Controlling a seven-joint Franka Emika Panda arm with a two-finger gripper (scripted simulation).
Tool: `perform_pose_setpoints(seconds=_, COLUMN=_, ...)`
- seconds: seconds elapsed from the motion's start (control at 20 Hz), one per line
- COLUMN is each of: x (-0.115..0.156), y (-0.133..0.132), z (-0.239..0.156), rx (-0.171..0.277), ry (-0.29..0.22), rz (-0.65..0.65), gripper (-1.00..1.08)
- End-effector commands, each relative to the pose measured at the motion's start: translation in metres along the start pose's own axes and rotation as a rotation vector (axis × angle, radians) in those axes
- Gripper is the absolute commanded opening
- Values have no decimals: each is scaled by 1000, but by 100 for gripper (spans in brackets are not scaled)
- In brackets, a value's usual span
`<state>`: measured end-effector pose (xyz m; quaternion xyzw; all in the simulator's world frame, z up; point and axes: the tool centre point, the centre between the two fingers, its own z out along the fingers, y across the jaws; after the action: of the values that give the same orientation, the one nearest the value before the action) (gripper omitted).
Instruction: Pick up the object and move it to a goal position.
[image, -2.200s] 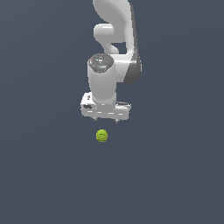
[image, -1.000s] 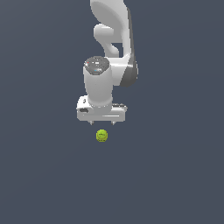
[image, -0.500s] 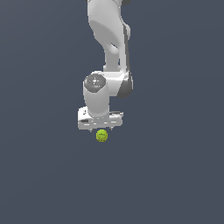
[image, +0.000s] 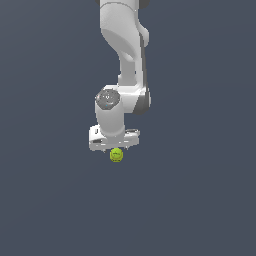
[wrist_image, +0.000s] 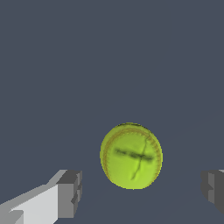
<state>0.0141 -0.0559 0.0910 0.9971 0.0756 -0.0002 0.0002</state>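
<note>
Item one: a single white robot arm (image: 122, 50), entering from the top of the exterior view and reaching straight down, its grey-capped wrist joint just above the hand. Item two: a white gripper (image: 115, 148) at the arm's end, its broad body set crosswise, wider than the ball beneath it. Item three: a small yellow-green ball (image: 116, 155), round, with faint darker seam marks crossing its face and a fine stitched ring near its edge, as the wrist view shows (wrist_image: 131, 156). Position of the ball: on the plain dark grey-blue ground (image: 200, 200), directly under the gripper, its upper edge meeting the gripper's underside in the exterior view. Item four: two fingers, grey-tipped, one on a white mount (wrist_image: 70, 193), the other only partly in frame at the opposite edge of the wrist view. State of the fingers: spread wide, one to each side of the ball, with clear gaps of ground between each tip and the ball's surface; neither tip touches it. Ball not lifted, not gripped. Surroundings: uniform dark surface on all sides, without markings
</note>
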Motion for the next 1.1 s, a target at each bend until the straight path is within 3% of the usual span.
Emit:
perform_pose_setpoints(seconds=0.0, x=0, y=0, z=5, rx=0, ry=0, rz=-1, gripper=100)
perform_pose_setpoints(seconds=0.65, x=0, y=0, z=50, rx=0, ry=0, rz=-4, gripper=100)
perform_pose_setpoints(seconds=0.7, x=0, y=0, z=50, rx=0, ry=0, rz=-4, gripper=-100)
perform_pose_setpoints(seconds=1.05, x=0, y=0, z=50, rx=0, ry=0, rz=-4, gripper=-100)
